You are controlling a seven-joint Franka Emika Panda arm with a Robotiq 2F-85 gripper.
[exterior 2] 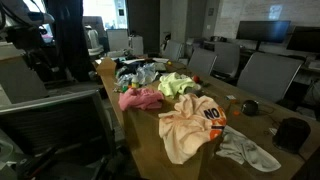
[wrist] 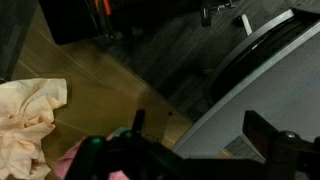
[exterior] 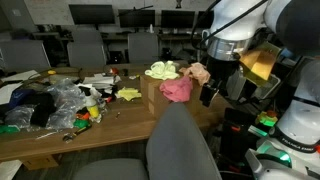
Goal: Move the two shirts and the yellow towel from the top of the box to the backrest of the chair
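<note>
Wrist view is showing the end effector standing fully spread and carrying nothing, its dark fingers hanging close to a fold of the bright pink cloth shirt, probably because that garment is lying nearest. Just beside it the pale peach-cream cloth shirt is lying crumpled. In an exterior view the pale yellow-green soft towel is sitting bunched near them, and all three are resting on top of the large brown cardboard box, which appears to be standing on the wooden surface. The grey fabric office chair is waiting close in front of the box with its backrest bare, so nothing is looking delivered yet. The white robot arm is bending down from above beside the box, its wrist pointing downward
</note>
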